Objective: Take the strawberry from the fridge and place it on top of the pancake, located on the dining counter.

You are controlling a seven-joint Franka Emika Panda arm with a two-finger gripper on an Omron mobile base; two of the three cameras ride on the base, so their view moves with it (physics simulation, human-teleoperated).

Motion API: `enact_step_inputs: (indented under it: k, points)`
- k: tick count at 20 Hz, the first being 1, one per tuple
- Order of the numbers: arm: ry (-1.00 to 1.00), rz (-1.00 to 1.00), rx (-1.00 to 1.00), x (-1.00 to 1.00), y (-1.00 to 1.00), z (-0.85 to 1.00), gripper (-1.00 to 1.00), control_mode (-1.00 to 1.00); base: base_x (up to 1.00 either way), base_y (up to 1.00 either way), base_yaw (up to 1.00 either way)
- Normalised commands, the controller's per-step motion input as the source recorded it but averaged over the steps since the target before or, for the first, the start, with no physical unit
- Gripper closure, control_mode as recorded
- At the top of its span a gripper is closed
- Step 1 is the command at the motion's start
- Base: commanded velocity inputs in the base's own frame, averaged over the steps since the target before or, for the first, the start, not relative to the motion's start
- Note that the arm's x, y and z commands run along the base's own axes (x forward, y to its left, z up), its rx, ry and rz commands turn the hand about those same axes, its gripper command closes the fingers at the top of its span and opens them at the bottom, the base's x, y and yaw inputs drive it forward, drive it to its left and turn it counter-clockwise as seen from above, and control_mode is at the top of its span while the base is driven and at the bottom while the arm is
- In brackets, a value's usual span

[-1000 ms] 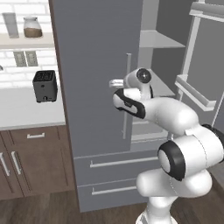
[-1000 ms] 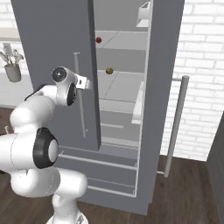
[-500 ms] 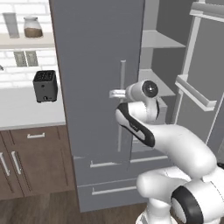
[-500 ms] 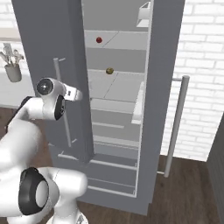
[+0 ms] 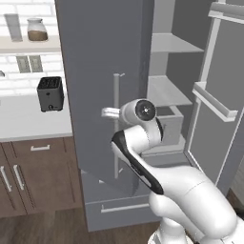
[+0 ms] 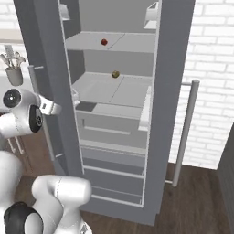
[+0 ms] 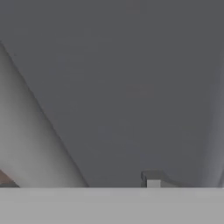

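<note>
The fridge [image 6: 114, 114] stands open, both doors swung wide. The hand [image 5: 108, 112] sits at the left door's bar handle [image 5: 116, 124]; whether its grip is open I cannot tell. The strawberry [image 6: 104, 42] waits on the upper shelf [image 6: 114, 42]. Door-opening looks finished; next, reach in for the fruit.

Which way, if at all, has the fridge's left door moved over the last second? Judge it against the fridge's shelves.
Yes. In the right base view the left door has swung leftward, away from the fridge shelves, uncovering more of them.
</note>
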Motion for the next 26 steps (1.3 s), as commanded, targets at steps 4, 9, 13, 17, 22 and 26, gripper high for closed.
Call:
enact_step_inputs:
  k: [4, 9, 13, 17, 22, 26]
  points:
    - [0.0, 0.0, 0.34, -0.58, -1.0, 0.23, -1.0, -1.0, 0.0, 0.0, 0.0]
    - [0.1, 0.0, 0.3, -0.44, -0.95, 0.17, -1.0, -1.0, 0.0, 0.0, 0.0]
    - [0.02, 0.0, 0.03, -0.29, -0.34, -0.08, -1.0, -1.0, 0.0, 0.0, 0.0]
    - [0.0, 0.0, -0.06, -0.1, -0.07, -0.01, -1.0, -1.0, 0.0, 0.0, 0.0]
    - [0.0, 0.0, -0.04, -0.37, -0.59, 0.18, -1.0, -1.0, 0.0, 0.0, 0.0]
    - [0.01, 0.0, 0.08, -0.62, -0.99, 0.4, -1.0, -1.0, 0.0, 0.0, 0.0]
